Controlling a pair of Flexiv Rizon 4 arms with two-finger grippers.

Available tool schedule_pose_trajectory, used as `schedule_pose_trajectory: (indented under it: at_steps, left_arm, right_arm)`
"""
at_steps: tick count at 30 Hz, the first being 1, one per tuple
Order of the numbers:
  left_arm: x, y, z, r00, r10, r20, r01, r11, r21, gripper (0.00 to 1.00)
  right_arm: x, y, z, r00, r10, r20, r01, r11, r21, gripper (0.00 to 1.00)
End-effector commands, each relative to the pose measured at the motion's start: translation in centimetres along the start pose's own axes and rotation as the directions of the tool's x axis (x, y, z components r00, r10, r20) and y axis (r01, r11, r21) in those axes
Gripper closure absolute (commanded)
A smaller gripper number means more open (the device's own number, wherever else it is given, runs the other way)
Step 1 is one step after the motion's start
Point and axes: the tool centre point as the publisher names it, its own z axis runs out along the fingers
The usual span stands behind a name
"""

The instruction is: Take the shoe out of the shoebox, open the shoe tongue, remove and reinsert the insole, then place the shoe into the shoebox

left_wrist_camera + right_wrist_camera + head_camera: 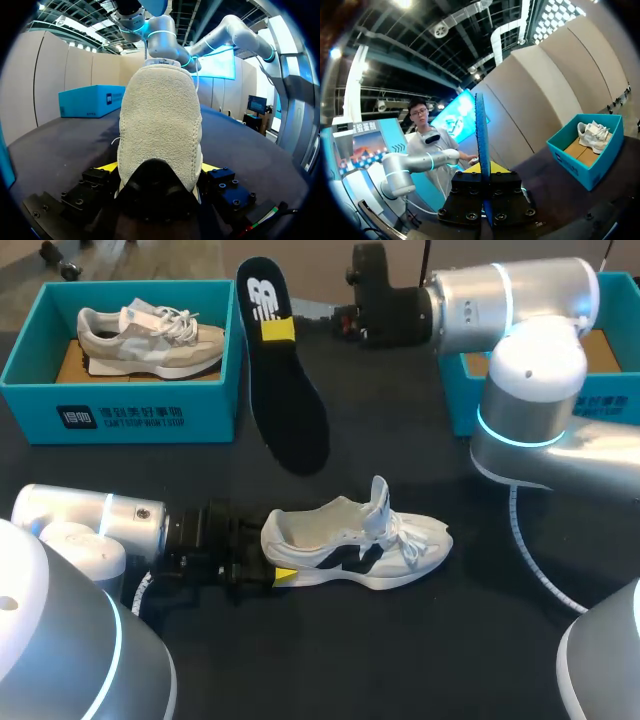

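A white shoe with black side marks [350,540] lies on the dark table, toe to the right, tongue pulled up. My left gripper [275,575] is at its heel. In the left wrist view the heel [160,135] fills the space between the fingers, and both yellow tips touch its sides, so my left gripper [159,167] is shut on it. My right gripper [278,328] is shut on the heel end of a black insole [285,390], held out of the shoe, its toe end low and toward the shoe. In the right wrist view the insole [481,135] stands edge-on between the fingers of that gripper [484,167].
A teal shoebox [120,415] stands at the back left with a beige shoe [150,340] inside. A second teal box [470,400] stands at the back right, partly behind my right arm [530,370]. A cable [530,560] lies right of the white shoe.
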Motion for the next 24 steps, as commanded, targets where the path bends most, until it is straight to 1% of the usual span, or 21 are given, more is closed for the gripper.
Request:
schedule_pose_trajectory:
  at_steps: [1, 4, 5, 6, 21, 22, 24]
  left_arm:
    - [0.0, 0.0, 0.1, 1.0, 0.0, -0.001, 0.0, 1.0, -0.003, 1.0]
    - [0.0, 0.0, 0.1, 1.0, 0.0, -0.001, 0.0, 1.0, -0.003, 1.0]
    - [0.0, 0.0, 0.1, 1.0, 0.0, -0.001, 0.0, 1.0, -0.003, 1.0]
    - [0.0, 0.0, 0.1, 1.0, 0.0, -0.001, 0.0, 1.0, -0.003, 1.0]
    - [0.0, 0.0, 0.1, 1.0, 0.0, -0.001, 0.0, 1.0, -0.003, 1.0]
    - [0.0, 0.0, 0.1, 1.0, 0.0, -0.001, 0.0, 1.0, -0.003, 1.0]
    - [0.0, 0.0, 0.1, 1.0, 0.0, -0.001, 0.0, 1.0, -0.003, 1.0]
  right_arm:
    - [2.2, 0.4, -1.7, 1.0, 0.018, 0.014, -0.018, 1.0, -0.005, 1.0]
    - [3.6, 0.5, -2.4, 0.999, 0.039, 0.02, -0.039, 0.999, -0.016, 1.0]
    - [4.0, 0.6, -2.7, 0.999, 0.036, 0.039, -0.034, 0.999, -0.034, 1.0]
    - [4.2, 0.8, -3.1, 0.999, -0.001, 0.047, 0.003, 0.999, -0.051, 1.0]
    - [4.2, 0.8, -3.1, 0.999, -0.001, 0.047, 0.003, 0.999, -0.051, 1.0]
    - [4.6, 1.0, -3.8, 0.999, -0.009, 0.042, 0.012, 0.997, -0.078, 1.0]
    - [5.2, 1.3, -4.8, 0.998, 0.026, 0.058, -0.022, 0.997, -0.074, 1.0]
